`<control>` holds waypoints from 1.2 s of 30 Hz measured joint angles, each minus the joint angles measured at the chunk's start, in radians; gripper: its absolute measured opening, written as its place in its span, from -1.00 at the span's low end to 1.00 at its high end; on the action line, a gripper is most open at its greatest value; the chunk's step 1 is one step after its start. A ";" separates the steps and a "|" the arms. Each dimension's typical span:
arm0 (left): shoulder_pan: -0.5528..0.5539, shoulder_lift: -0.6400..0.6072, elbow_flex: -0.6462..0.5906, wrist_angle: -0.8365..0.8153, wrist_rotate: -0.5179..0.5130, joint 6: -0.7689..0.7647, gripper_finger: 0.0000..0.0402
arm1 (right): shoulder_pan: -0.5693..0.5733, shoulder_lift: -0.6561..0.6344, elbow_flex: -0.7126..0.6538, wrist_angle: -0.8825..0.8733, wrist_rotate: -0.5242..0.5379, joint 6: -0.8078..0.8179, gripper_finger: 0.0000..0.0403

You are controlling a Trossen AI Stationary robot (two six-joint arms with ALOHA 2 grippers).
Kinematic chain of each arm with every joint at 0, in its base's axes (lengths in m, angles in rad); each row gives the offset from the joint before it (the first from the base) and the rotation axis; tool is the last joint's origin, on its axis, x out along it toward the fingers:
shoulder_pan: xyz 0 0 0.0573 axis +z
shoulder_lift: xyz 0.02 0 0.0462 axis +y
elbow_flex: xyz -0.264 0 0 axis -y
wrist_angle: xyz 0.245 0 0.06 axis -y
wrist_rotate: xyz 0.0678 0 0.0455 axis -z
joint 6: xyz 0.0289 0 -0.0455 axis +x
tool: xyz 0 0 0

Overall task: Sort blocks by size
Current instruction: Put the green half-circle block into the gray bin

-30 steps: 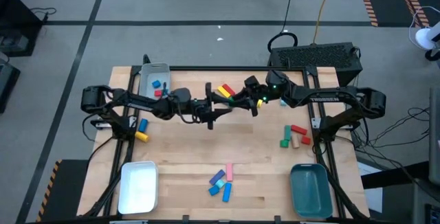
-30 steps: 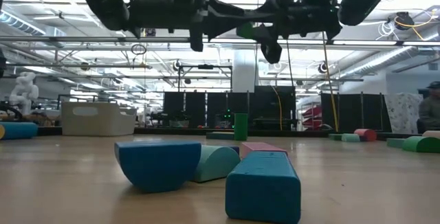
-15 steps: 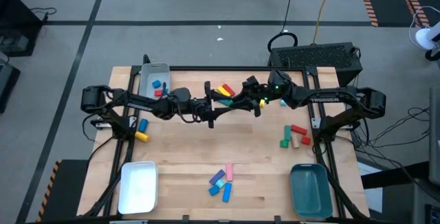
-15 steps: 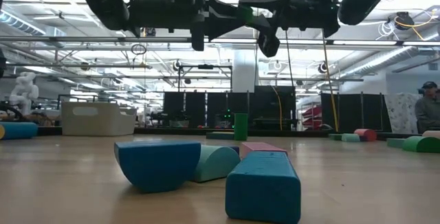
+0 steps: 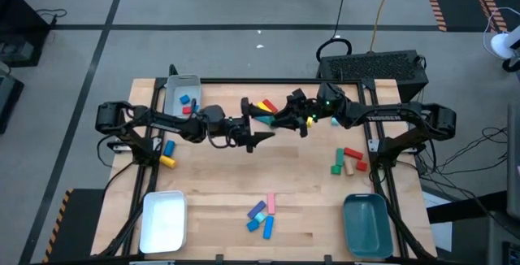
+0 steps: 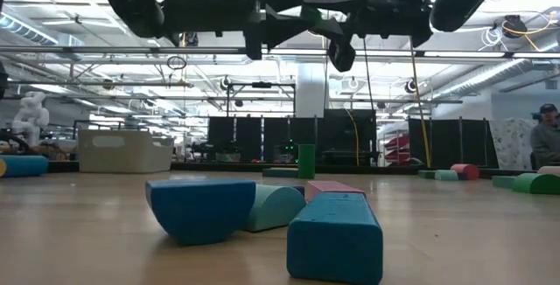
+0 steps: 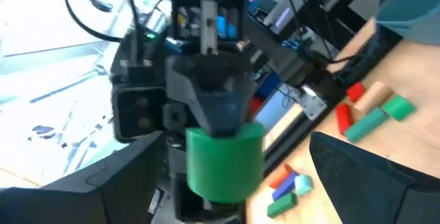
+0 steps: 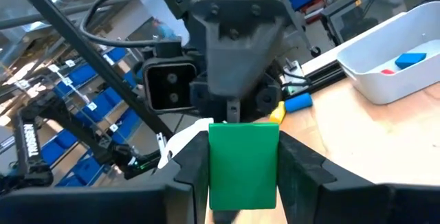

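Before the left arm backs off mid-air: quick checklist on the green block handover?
1. Right pincer shut on the green block: ok, a finger on each side.
2. Left pincer open, off the block: ok, fingers spread wide in the left wrist view.
3. Block well above the table: ok.
4. Retreat path for the left arm: cannot tell.
5. Trays visible: grey tray, white tray, teal tray: ok.
6. Which tray suits this block's size: cannot tell.
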 joint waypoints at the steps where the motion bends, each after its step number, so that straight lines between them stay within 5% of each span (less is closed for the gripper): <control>1: -0.001 0.000 0.000 0.006 0.000 0.000 0.80 | 0.004 0.000 0.000 0.005 0.011 0.000 -0.45; 27: 0.000 0.056 0.050 0.027 -0.021 -0.040 -0.09 | 0.032 0.000 0.000 0.037 0.038 0.005 -0.45; 36: -0.004 0.056 0.050 0.023 -0.088 -0.052 -0.13 | 0.029 0.000 0.000 0.031 0.042 0.004 -0.34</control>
